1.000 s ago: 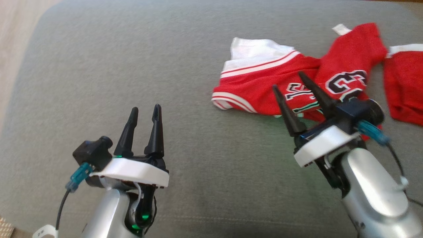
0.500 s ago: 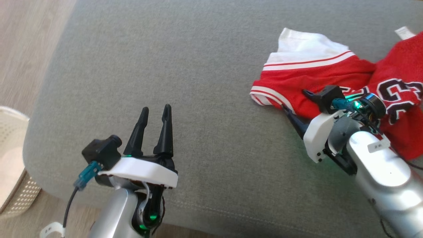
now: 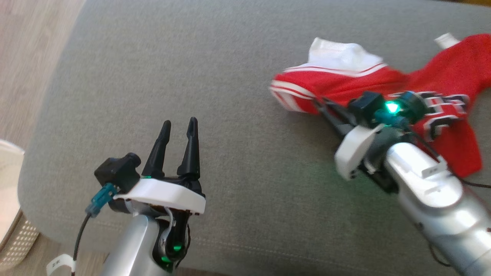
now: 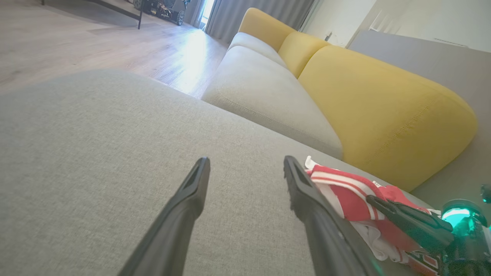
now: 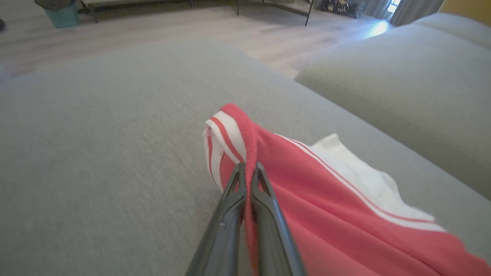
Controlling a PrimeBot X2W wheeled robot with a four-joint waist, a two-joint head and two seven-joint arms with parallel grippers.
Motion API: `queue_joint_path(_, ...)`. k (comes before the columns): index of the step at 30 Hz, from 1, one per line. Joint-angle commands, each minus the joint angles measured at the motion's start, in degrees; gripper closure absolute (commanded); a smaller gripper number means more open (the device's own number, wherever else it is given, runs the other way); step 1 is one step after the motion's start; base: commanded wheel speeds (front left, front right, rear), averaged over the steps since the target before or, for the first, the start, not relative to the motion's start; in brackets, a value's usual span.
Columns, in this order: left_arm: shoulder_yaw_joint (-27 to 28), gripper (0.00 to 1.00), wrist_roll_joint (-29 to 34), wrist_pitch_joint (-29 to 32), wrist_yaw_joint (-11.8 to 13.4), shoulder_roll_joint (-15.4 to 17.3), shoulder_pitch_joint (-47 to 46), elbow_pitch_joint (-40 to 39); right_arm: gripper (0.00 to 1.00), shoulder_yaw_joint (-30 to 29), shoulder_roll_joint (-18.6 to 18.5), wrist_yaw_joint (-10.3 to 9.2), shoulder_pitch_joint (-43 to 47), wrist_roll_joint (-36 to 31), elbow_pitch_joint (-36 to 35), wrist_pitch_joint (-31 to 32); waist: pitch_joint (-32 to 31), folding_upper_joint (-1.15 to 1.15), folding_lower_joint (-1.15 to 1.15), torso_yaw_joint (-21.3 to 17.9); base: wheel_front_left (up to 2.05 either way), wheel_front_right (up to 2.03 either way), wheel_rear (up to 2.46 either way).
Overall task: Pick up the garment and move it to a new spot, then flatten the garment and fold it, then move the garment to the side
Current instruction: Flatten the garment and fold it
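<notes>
A red garment (image 3: 345, 82) with white stripes, a white panel and black lettering lies crumpled at the right of the grey cushion (image 3: 191, 69). My right gripper (image 3: 320, 105) is shut on its striped edge; in the right wrist view the two fingers (image 5: 249, 170) pinch a fold of red fabric (image 5: 326, 199) lifted off the cushion. My left gripper (image 3: 179, 124) stands open over bare cushion at the lower left, well apart from the garment. The left wrist view shows its spread fingers (image 4: 245, 165), with the garment (image 4: 345, 191) and the right gripper's fingers (image 4: 406, 222) to the right.
The cushion's left and front edges drop to a wooden floor (image 3: 27, 46). A pale perforated basket (image 3: 11, 230) stands at the lower left. A yellow sofa back (image 4: 383, 111) and a lighter seat cushion (image 4: 264, 88) lie beyond the grey cushion.
My right gripper has turned, come down onto the garment's striped edge and shut on it. The camera has shifted. The left gripper has stayed open.
</notes>
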Motion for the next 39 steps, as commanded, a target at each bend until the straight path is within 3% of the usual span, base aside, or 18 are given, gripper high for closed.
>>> queue_joint_path(1,2.26,0.00,0.54,-0.70,-0.28,0.42,-1.64,-1.55,1.00,0.92,1.22,-0.04,-1.16,0.84,-3.20,-1.27,-1.55,0.00,0.00,-1.28,0.00,0.00,0.00)
queue_joint_path(8,3.42,0.00,1.08,-0.70,-0.70,0.42,0.34,-0.70,1.00,3.78,0.88,-0.04,-0.52,5.24,-16.81,-2.52,-5.53,0.00,0.00,-3.74,0.00,0.00,0.00)
queue_joint_path(12,3.70,0.00,1.17,-0.70,-0.92,0.42,1.15,-0.79,1.00,1.23,-1.02,-0.04,0.36,5.50,-24.07,0.25,-6.14,0.00,0.00,-4.39,0.00,0.00,0.00)
queue_joint_path(16,2.11,0.00,0.60,-0.70,-1.10,0.42,0.22,-1.61,1.00,-3.40,-3.30,-0.04,-0.75,3.63,-26.68,3.66,-3.77,0.00,0.00,-2.69,0.00,0.00,0.00)
queue_joint_path(23,-1.47,0.00,-1.40,-0.70,-0.25,0.42,-2.62,-2.99,1.00,-5.50,-6.96,-0.04,-10.52,3.38,-18.17,4.67,3.25,0.00,0.00,2.96,0.00,0.00,0.00)
queue_joint_path(32,-5.25,0.00,-3.93,-0.70,0.81,0.42,-4.51,-4.49,1.00,-3.44,-7.64,-0.04,-23.92,0.17,6.92,0.61,8.69,0.00,0.00,8.44,0.00,0.00,0.00)
queue_joint_path(33,-5.45,0.00,-4.00,-0.70,0.88,0.42,-4.58,-4.54,0.75,-3.40,-7.28,-0.04,-24.73,-0.30,9.97,0.44,8.84,0.00,0.00,8.60,0.00,0.00,0.00)
queue_joint_path(34,-5.59,0.00,-4.03,-0.70,0.97,0.42,-4.66,-4.54,0.11,-3.32,-6.89,-0.04,-25.44,-0.97,12.76,0.14,8.93,0.00,0.00,8.66,0.00,0.00,0.00)
queue_joint_path(35,-5.71,0.00,-4.04,-0.70,1.09,0.42,-4.75,-4.51,0.00,-3.54,-6.29,-0.04,-25.95,-1.33,15.50,-0.03,8.96,0.00,0.00,8.63,0.00,0.00,0.00)
queue_joint_path(39,-6.06,0.00,-3.92,-0.70,1.32,0.42,-5.13,-4.31,0.00,-2.77,-4.05,-0.04,-26.48,-1.67,20.83,-1.52,8.61,0.00,0.00,7.95,0.00,0.00,0.00)
